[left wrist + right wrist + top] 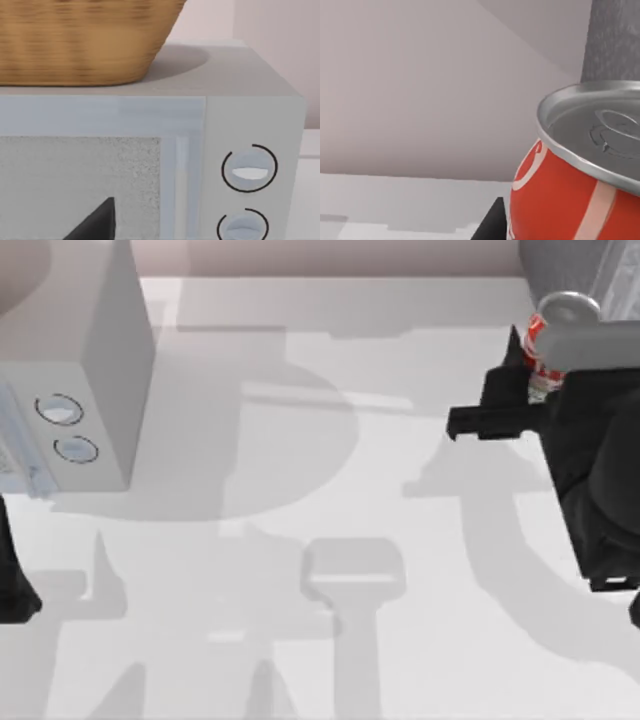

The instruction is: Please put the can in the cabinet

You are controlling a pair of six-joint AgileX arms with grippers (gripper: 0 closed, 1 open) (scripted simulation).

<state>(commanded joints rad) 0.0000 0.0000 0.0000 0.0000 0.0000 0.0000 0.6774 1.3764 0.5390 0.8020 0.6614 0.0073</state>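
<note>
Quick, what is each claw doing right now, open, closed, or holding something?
Left claw: at the table's left edge, cannot be told.
Right claw: at the far right, closed on the can.

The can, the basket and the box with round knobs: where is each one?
can (555, 200), right wrist view, on its red side.
basket (75, 40), left wrist view, on its woven wall.
box with round knobs (105, 390), top view, on its side wall.

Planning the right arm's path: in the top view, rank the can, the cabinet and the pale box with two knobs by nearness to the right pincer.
1. can, at the right pincer.
2. cabinet, top right corner, just beyond.
3. pale box, far left.
</note>
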